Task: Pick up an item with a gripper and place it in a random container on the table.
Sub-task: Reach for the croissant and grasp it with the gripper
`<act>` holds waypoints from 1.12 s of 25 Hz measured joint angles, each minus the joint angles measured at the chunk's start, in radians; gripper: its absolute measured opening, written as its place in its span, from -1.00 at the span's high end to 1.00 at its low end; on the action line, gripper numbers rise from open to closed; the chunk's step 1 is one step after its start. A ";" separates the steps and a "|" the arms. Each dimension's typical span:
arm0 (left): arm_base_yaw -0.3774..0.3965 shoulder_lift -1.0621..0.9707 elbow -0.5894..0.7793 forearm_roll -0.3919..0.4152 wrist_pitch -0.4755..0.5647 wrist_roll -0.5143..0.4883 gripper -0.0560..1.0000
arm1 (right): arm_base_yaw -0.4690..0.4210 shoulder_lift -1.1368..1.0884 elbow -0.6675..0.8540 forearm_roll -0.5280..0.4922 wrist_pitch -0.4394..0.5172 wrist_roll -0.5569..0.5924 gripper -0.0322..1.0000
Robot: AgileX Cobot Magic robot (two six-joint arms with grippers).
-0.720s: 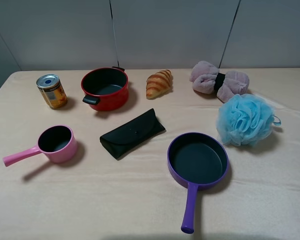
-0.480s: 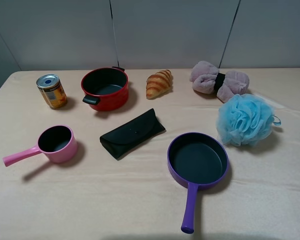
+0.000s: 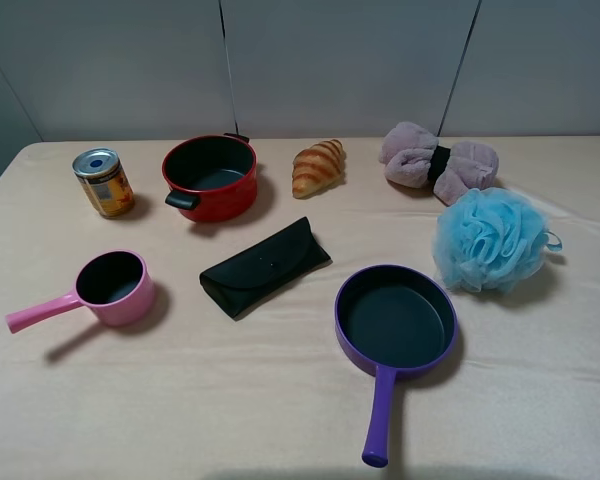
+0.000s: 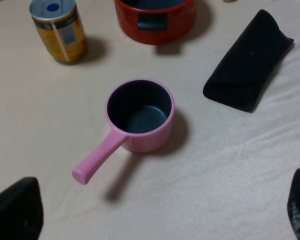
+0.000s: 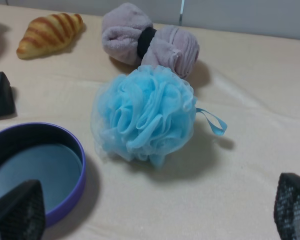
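Croissant (image 3: 318, 167) at the far side of the table (image 3: 230, 400), near the red pot (image 3: 212, 192), untouched. Right gripper (image 5: 152, 215) spread wide, empty; left gripper (image 4: 157, 215) likewise. Best to straddle the plump middle, squeeze softly, lift clear, then lower flat into the purple pan (image 3: 338, 320).

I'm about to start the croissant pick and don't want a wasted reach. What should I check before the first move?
1. The croissant free to grasp: ok; it lies on the table, apart from the red pot and the mauve towel bundle.
2. The purple frying pan empty: ok; its dark inside is bare.
3. The left gripper open, holding nothing: ok.
4. The right gripper open, holding nothing: ok.
5. A gripper lined up over the croissant: not ok; neither arm shows in the high view, and the right wrist view shows the croissant well beyond the fingers.
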 joint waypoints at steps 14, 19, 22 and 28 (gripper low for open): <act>0.000 0.000 0.000 0.000 0.000 0.000 -0.98 | 0.000 0.000 0.000 0.000 0.000 0.000 -0.41; 0.000 0.000 0.000 0.000 0.000 0.000 -0.98 | 0.000 0.000 0.000 0.000 0.000 0.000 -0.41; 0.000 0.000 0.000 0.000 0.000 0.000 -0.98 | 0.000 0.000 0.000 0.001 0.000 0.000 -0.41; 0.000 0.000 0.000 0.000 0.000 0.000 -0.98 | 0.000 0.000 0.000 0.003 0.000 0.000 -0.41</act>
